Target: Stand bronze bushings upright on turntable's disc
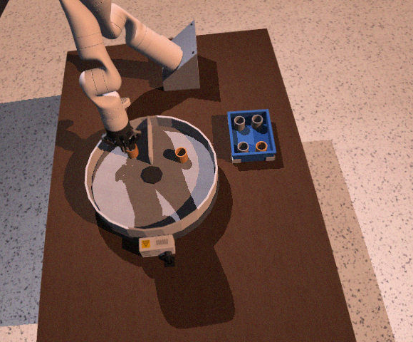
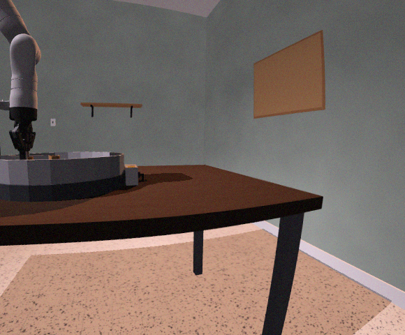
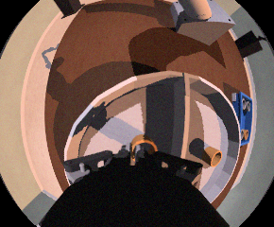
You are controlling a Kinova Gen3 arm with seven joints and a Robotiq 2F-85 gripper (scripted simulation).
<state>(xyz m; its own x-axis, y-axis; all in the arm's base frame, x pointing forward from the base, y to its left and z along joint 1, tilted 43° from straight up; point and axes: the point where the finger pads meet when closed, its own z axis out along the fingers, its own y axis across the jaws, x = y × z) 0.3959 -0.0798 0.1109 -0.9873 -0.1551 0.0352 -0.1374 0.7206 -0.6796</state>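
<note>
"Standing upright on the disc: one bronze bushing, open end up, clear of the hub."

"And the second bronze piece?"

"Bushing, bronze, in the grip. Located over the disc, across the upright divider from the first. Contact with the disc: cannot tell."

"Condition of the gripper?"

"Clenched, fingers nearly together, grasping that bushing by its thin wall. Not released."

"Any bronze elsewhere?"

"One, in the blue crate: a crate bronze bushing, at the corner nearer the crate's white feet. Beside it, steel bushing; at the opposite end, a steel pair, namely one steel sleeve and its neighbour."

"Surroundings?"

"Raised pale wall, around the disc. Small box with yellow warning label, outside that wall. Brown table, beneath everything listed."
</note>
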